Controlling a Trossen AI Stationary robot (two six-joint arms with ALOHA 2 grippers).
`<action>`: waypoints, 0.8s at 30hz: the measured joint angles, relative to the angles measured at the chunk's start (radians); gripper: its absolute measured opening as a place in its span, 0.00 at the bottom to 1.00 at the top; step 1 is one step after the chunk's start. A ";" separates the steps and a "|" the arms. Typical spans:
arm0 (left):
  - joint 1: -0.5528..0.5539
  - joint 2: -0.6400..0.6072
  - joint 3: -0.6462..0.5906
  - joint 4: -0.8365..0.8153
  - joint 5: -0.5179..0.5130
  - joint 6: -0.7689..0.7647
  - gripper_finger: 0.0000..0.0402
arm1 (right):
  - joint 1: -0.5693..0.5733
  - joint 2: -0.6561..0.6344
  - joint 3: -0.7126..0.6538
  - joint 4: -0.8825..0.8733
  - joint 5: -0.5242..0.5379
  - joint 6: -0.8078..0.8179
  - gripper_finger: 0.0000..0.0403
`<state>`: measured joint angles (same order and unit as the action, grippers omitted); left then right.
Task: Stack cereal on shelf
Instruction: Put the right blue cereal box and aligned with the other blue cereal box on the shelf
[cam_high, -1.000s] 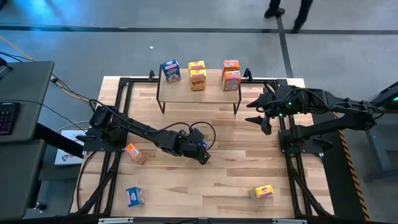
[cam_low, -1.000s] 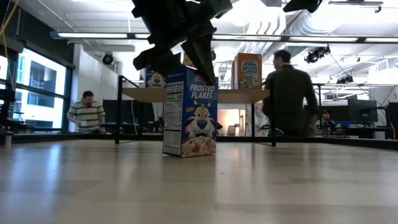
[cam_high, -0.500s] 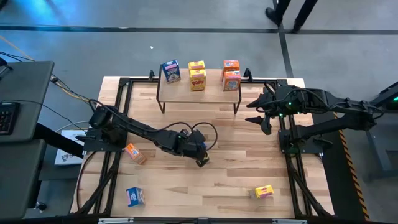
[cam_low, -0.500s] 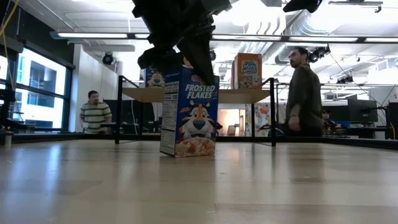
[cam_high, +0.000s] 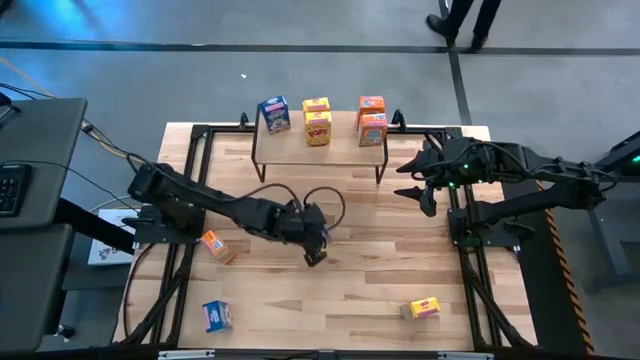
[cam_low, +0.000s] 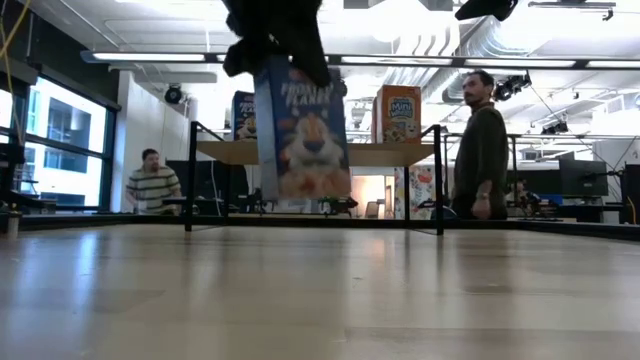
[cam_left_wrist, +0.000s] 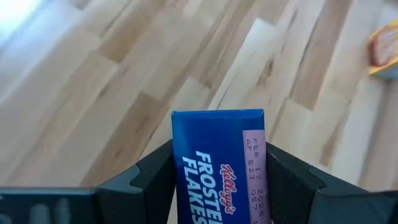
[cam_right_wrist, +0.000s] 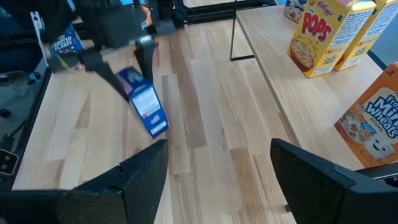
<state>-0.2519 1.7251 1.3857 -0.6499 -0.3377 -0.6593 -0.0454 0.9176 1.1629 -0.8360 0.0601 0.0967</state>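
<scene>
1. Above the counter (cam_high: 400, 290) middle, the left gripper (cam_left_wrist: 217, 177) jaws clamp a blue cereal box (cam_left_wrist: 219, 163), lifted clear and tilted
2. Right gripper (cam_high: 418, 188) waits beside the shelf (cam_high: 345, 150), jaws parted, empty
3. Risk: the tilted box may slip, or topple boxes on the shelf

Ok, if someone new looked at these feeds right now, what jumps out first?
The left gripper holding a blue Frosted Flakes box clear of the table, near its middle. Next, the shelf at the far edge, with a blue, yellow and orange box on it. The right gripper waits open beside the shelf.
</scene>
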 joint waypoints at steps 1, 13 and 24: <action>0.006 -0.017 0.000 -0.010 0.006 0.009 0.48 | 0.000 0.000 0.000 0.000 0.000 0.000 0.68; 0.058 -0.201 0.000 -0.059 0.007 0.118 0.44 | 0.000 0.000 0.000 -0.002 0.000 0.000 0.68; 0.104 -0.301 0.000 -0.077 0.019 0.284 0.40 | 0.000 0.000 0.000 -0.002 0.000 0.008 0.68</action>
<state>-0.1481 1.4245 1.3853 -0.7269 -0.3183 -0.3750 -0.0452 0.9173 1.1629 -0.8383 0.0601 0.1048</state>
